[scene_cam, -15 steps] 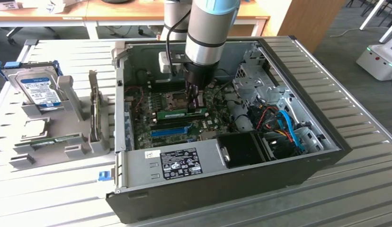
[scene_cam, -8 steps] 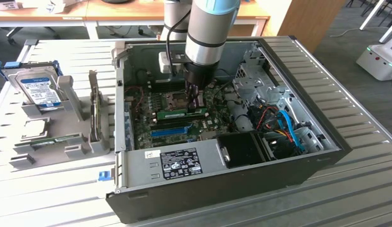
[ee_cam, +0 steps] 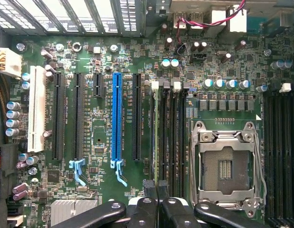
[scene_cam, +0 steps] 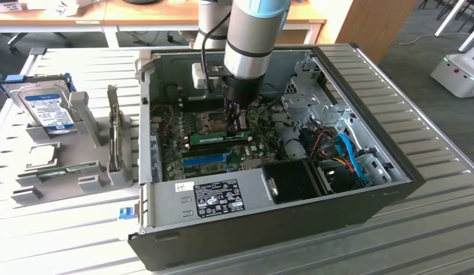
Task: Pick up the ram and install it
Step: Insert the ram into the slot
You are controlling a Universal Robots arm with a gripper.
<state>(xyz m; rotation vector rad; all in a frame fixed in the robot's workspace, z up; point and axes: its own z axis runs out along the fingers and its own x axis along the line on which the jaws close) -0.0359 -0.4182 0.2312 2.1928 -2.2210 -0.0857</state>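
Note:
The ram, a narrow green stick, stands on edge in a memory slot on the motherboard inside the open computer case. My gripper reaches straight down from the arm onto the ram's end toward the exterior view's right. In the wrist view the ram shows edge-on as a thin strip with other black slots between it and the processor socket. My gripper is shut, its black fingertips pressed together around the strip's near end.
Black memory slots lie beside the ram, and a long blue slot further off. Outside the case, a grey rack holds a silver hard drive, another green stick and an upright card. Cables fill one case end.

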